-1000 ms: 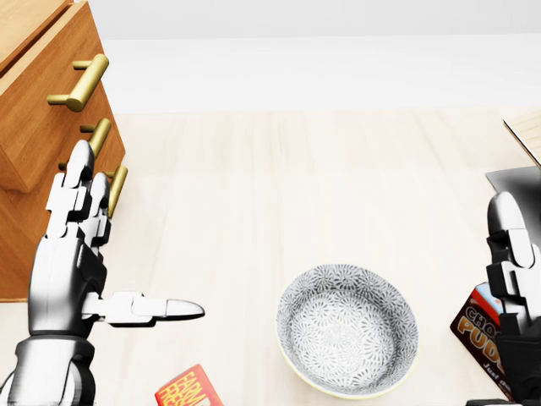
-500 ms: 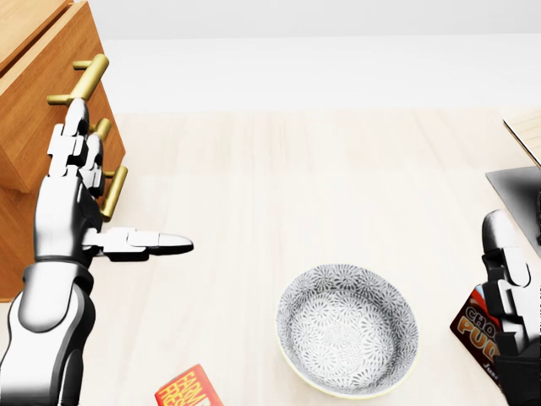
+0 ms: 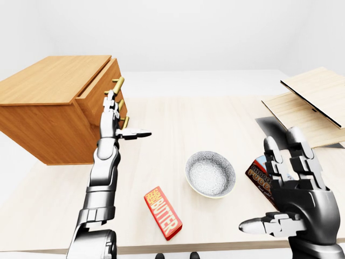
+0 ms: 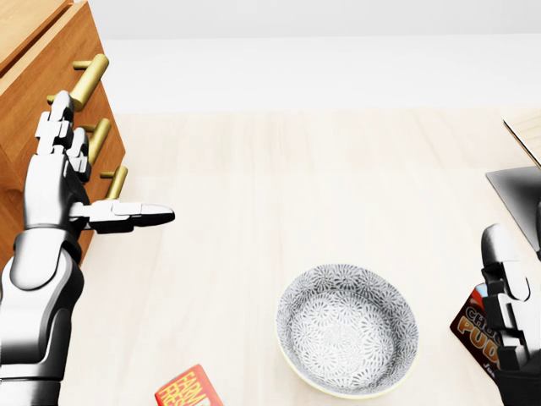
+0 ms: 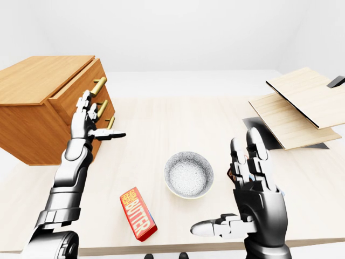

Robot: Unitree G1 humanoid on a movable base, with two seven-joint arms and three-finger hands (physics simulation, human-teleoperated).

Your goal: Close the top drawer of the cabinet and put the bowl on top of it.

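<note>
The wooden cabinet [image 3: 51, 110] stands at the left of the table. Its top drawer [image 3: 98, 90] juts out a little past the two below it and has a gold handle [image 4: 85, 80]. My left hand [image 4: 100, 173] is open and raised in front of the lower drawer handles, fingers up and thumb pointing right; whether it touches them I cannot tell. The patterned grey bowl [image 4: 347, 330] sits upright on the table, apart from both hands. To the bowl's right, my right hand [image 5: 226, 183] hovers open with nothing in it.
A red butter box [image 3: 162, 212] lies left of the bowl near the table's lower edge. A pudding box [image 4: 475, 328] lies partly behind my right hand. Light wooden boards [image 3: 312, 100] and a dark flat sheet [image 3: 268, 127] occupy the right side.
My left hand has risen and moved left toward the cabinet's drawer fronts. The right hand has sunk lower in the head view. The bowl has not moved.
</note>
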